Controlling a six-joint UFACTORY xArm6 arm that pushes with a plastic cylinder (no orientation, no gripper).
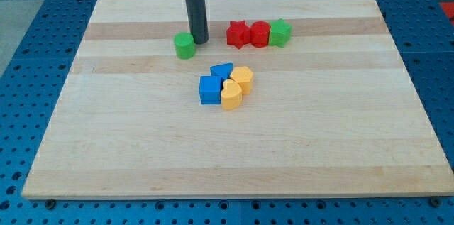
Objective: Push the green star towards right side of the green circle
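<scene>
The green star [279, 33] sits near the view's top, at the right end of a row, touching a red round block [259, 34]. A red star [237, 34] is at the row's left end. The green circle [185, 45] stands alone further left. My dark rod comes down from the view's top, and my tip [200, 42] rests on the board just right of the green circle, touching or almost touching it. The tip is well left of the green star, with both red blocks between them.
A cluster lies near the board's middle: two blue blocks [210, 90] [222, 72] and two yellow blocks [242, 78] [230, 96], all touching. The wooden board [227, 154] lies on a blue perforated table.
</scene>
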